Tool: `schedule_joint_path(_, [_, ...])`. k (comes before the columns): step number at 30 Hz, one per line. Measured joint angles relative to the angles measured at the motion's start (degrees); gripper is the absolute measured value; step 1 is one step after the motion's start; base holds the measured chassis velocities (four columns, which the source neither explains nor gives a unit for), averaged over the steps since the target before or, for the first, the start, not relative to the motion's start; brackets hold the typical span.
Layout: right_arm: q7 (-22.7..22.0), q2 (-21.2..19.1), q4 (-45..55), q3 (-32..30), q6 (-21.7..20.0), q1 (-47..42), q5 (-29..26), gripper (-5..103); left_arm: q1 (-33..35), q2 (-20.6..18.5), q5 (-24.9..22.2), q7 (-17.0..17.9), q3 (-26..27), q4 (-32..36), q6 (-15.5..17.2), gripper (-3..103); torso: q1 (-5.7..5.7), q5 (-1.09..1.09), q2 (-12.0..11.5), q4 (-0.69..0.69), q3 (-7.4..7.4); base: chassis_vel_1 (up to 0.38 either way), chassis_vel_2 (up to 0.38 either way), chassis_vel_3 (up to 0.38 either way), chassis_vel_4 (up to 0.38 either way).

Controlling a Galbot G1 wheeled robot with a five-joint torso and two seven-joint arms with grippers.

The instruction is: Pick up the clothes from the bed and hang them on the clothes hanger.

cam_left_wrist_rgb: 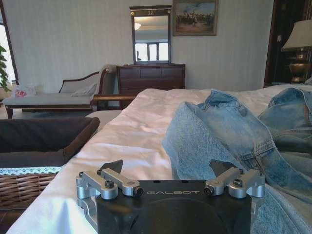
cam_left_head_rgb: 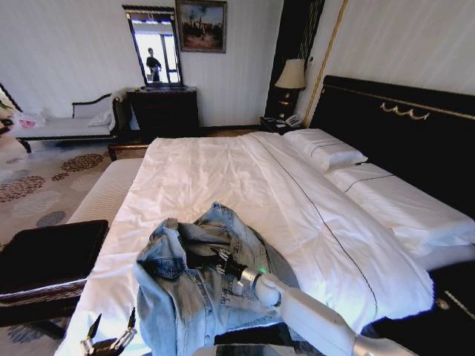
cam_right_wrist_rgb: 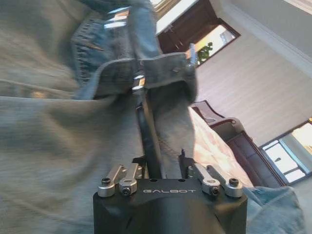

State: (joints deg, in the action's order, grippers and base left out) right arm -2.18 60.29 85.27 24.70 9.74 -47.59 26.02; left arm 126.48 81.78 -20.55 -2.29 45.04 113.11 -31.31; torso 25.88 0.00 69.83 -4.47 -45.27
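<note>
The light-blue denim clothes (cam_left_head_rgb: 185, 289) lie bunched up at the near end of the white bed (cam_left_head_rgb: 223, 170). My right gripper (cam_left_head_rgb: 217, 259) reaches into the collar opening. In the right wrist view this gripper (cam_right_wrist_rgb: 161, 161) is closing on a thin black bar of the clothes hanger (cam_right_wrist_rgb: 146, 122), which runs up under the denim collar (cam_right_wrist_rgb: 146, 73); the rest of the hanger is hidden by fabric. My left gripper (cam_left_head_rgb: 110, 337) hovers low at the bed's near left corner, open and holding nothing (cam_left_wrist_rgb: 166, 168), with the jacket (cam_left_wrist_rgb: 234, 131) just beside it.
A dark-lined wicker basket (cam_left_head_rgb: 44, 259) stands left of the bed. White pillows (cam_left_head_rgb: 323, 148) lie against the black headboard (cam_left_head_rgb: 401, 126). A dark dresser with mirror (cam_left_head_rgb: 163, 111), a chaise (cam_left_head_rgb: 67, 122) and a lamp (cam_left_head_rgb: 291, 78) line the far wall.
</note>
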Motion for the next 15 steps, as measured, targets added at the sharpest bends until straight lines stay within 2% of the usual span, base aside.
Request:
schedule_joint_path(1, [0.00, 0.00, 0.00, 0.00, 0.00, 0.00, 0.00, 39, 0.00, 0.00, 0.00, 0.00, 0.00, 0.00, 0.00, 100, 0.00, 0.00, 0.00, 0.00, 0.00, 0.000, 0.000, 0.000, 0.000])
schedule_joint_path(4, [0.00, -0.19, -0.02, 1.19, -0.40, 2.23, -2.24, 23, 0.07, 0.15, -0.08, -0.05, -0.15, 0.06, -0.13, 100, 0.00, 0.00, 0.00, 0.00, 0.00, 0.000, 0.000, 0.000, 0.000])
schedule_joint_path(6, [0.00, -0.17, -0.09, 1.51, -0.52, 2.78, -2.57, 23, 0.11, 0.19, -0.09, -0.06, -0.16, 0.08, -0.21, 100, 0.00, 0.00, 0.00, 0.01, 0.00, 0.000, 0.000, 0.000, 0.000])
schedule_joint_path(8, [-0.04, 0.00, -0.27, 2.00, -0.72, 3.91, -3.13, 15, 0.23, 0.23, -0.21, -0.08, -0.20, 0.09, -0.39, 100, 0.00, -0.01, 0.00, 0.01, 0.00, 0.000, 0.000, 0.000, 0.000])
schedule_joint_path(12, [-0.14, 0.58, -0.97, 2.70, -1.35, 5.52, -3.72, 13, 0.26, 0.22, -0.64, -0.10, -0.21, 0.07, -0.63, 100, 0.00, 0.00, 0.00, 0.00, 0.00, 0.000, 0.000, 0.000, 0.000])
schedule_joint_path(13, [-0.14, 0.89, -1.38, 3.08, -1.58, 6.12, -3.82, 17, 0.23, 0.20, -0.80, -0.11, -0.22, 0.06, -0.64, 100, 0.00, -0.01, 0.00, 0.00, 0.00, 0.000, 0.000, 0.000, 0.000])
schedule_joint_path(14, [-0.14, 0.89, -1.38, 3.08, -1.58, 6.12, -3.82, 17, 0.23, 0.20, -0.80, -0.11, -0.22, 0.06, -0.64, 100, 0.00, -0.01, 0.00, 0.00, 0.00, 0.000, 0.000, 0.000, 0.000])
schedule_joint_path(15, [-0.15, 1.21, -1.76, 3.37, -1.77, 6.59, -4.03, 23, 0.20, 0.20, -0.90, -0.12, -0.24, 0.05, -0.66, 100, 0.00, -0.01, 0.00, 0.00, 0.00, 0.000, 0.000, 0.000, 0.000])
